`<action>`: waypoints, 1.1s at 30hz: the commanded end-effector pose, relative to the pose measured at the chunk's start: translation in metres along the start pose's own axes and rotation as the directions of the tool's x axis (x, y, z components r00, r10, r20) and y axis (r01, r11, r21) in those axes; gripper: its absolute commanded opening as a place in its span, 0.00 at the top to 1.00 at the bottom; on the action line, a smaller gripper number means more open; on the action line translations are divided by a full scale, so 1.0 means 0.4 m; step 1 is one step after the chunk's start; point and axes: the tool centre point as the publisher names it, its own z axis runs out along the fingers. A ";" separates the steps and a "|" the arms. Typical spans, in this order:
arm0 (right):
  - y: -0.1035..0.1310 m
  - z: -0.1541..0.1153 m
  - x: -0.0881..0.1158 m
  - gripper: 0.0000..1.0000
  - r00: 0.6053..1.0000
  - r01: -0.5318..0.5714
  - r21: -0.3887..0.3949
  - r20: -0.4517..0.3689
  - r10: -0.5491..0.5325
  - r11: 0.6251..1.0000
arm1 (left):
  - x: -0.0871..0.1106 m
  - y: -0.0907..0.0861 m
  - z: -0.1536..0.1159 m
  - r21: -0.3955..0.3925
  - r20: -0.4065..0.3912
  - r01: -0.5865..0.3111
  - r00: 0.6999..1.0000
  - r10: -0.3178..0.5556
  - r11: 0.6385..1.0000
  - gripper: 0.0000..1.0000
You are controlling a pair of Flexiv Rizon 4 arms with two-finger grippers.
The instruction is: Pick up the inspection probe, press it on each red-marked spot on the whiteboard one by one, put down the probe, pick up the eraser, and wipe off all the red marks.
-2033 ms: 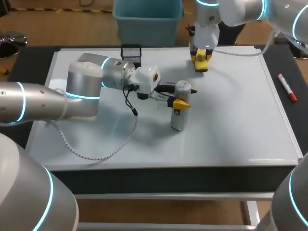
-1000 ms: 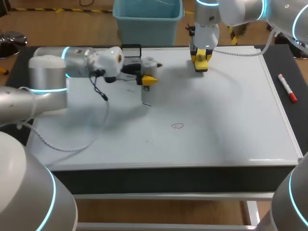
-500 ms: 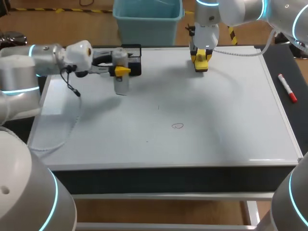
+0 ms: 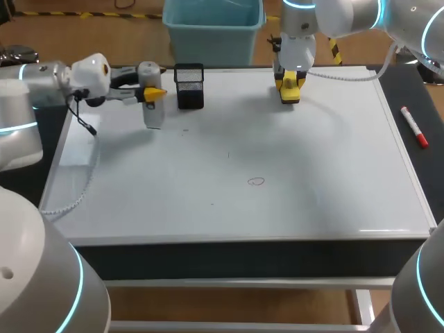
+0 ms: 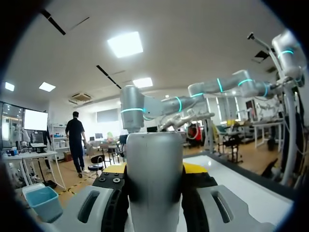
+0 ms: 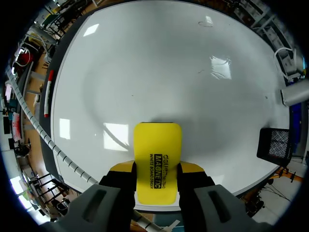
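Clamping one probe [image 4: 152, 105] in the left gripper [image 4: 151, 91] at upper left, just beside one black holder [image 4: 189, 87], pinching one eraser [image 6: 157, 140] in the right gripper [image 6: 157, 167] at top centre, with one faint mark [image 4: 256, 182] at whiteboard [image 4: 326, 152] centre and one marker [image 4: 414, 127] far right.

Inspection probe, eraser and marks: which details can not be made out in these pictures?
- Inspection probe lower end: left wrist view, hidden between the left gripper's fingers; head view does not show whether it touches the whiteboard.
- Eraser underside: right wrist view, faces away from the camera.
- Circle mark: head view, too small to tell its colour.
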 end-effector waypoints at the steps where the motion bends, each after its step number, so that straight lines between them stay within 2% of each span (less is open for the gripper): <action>1: -0.005 -0.003 0.001 1.00 1.000 0.003 -0.003 -0.003 -0.003 1.000 | -0.042 -0.003 -0.036 0.011 -0.007 -0.006 1.000 0.006 1.000 1.00; 11: -0.005 -0.003 0.001 1.00 1.000 0.003 -0.003 -0.003 -0.003 1.000 | -0.117 0.009 -0.089 0.005 0.011 -0.004 1.000 0.004 1.000 1.00; 26: -0.005 -0.003 0.001 1.00 1.000 0.003 -0.003 -0.003 -0.003 1.000 | -0.169 0.013 -0.128 0.026 0.047 -0.010 0.999 0.009 1.000 1.00; 33: -0.005 -0.003 0.001 1.00 1.000 0.003 -0.003 -0.003 -0.003 1.000 | -0.171 0.010 -0.132 0.028 0.049 -0.009 0.999 0.008 1.000 1.00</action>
